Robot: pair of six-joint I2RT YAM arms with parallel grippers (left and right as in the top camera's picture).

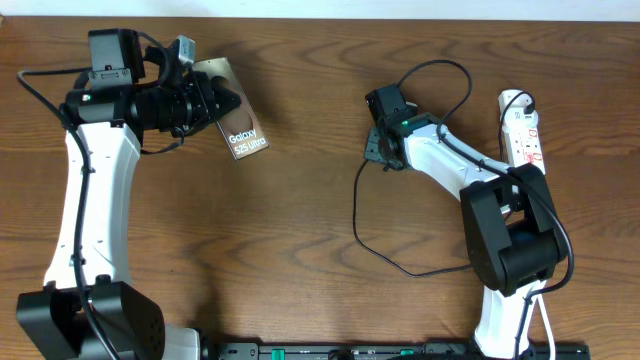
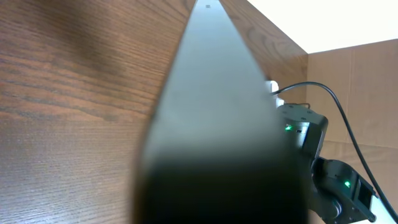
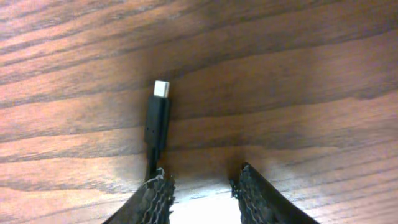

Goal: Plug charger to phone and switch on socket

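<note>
The phone [image 1: 243,128], bronze with white "Galaxy" lettering, is held tilted off the table at the back left by my left gripper [image 1: 213,100], which is shut on it. In the left wrist view the phone [image 2: 217,124] fills the middle as a dark blurred slab and hides the jaws. The charger cable [image 1: 356,205] loops across the table's middle right. Its black plug tip [image 3: 157,118] with a silver end lies flat on the wood just beyond my right gripper's left finger. My right gripper [image 3: 199,183] is open and low over the table [image 1: 373,145]. The white socket [image 1: 522,125] lies at the far right.
The black cable arcs from the socket round behind my right arm [image 1: 450,165] and loops down toward the table's front [image 1: 400,268]. My right arm also shows at the right of the left wrist view [image 2: 305,134], with cardboard [image 2: 354,81] behind it.
</note>
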